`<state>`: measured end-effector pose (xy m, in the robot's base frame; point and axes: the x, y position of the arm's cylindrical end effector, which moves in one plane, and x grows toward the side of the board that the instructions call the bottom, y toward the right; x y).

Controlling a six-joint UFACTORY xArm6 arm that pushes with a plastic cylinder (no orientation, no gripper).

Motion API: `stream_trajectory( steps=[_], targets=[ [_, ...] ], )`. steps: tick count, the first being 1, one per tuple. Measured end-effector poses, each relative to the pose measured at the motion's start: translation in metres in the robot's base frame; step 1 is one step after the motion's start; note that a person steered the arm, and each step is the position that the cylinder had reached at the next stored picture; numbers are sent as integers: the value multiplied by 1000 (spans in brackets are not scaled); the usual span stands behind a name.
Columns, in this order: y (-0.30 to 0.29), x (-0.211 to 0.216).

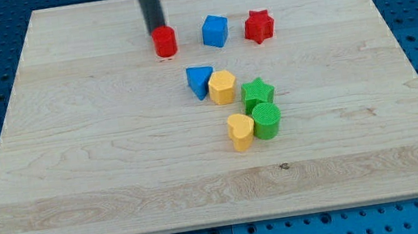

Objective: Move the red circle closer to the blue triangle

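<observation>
The red circle (pixel 165 42) stands near the view's top, left of centre. The blue triangle (pixel 199 81) lies below and to the right of it, with a gap of bare wood between them. My tip (pixel 155 29) comes down from the view's top and rests at the red circle's upper left edge, touching or nearly touching it.
A blue cube (pixel 215 31) and a red star (pixel 259 26) stand right of the red circle. A yellow hexagon (pixel 223 87) touches the blue triangle's right side. A green star (pixel 257 93), green cylinder (pixel 266 120) and yellow heart (pixel 240 131) cluster below. The wooden board (pixel 77 168) sits on a blue pegboard.
</observation>
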<state>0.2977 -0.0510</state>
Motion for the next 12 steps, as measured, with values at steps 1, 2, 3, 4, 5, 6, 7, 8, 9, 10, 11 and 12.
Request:
stream_trajectory(
  steps=[1,2,3,4,5,6,7,8,9,10,11,12],
  targets=[
    [36,20],
    [43,29],
    [34,20],
    [19,8],
    [8,8],
    [8,20],
    [8,35],
    [-2,35],
    [-31,35],
    [-42,36],
    [-44,39],
    [-44,50]
  ],
)
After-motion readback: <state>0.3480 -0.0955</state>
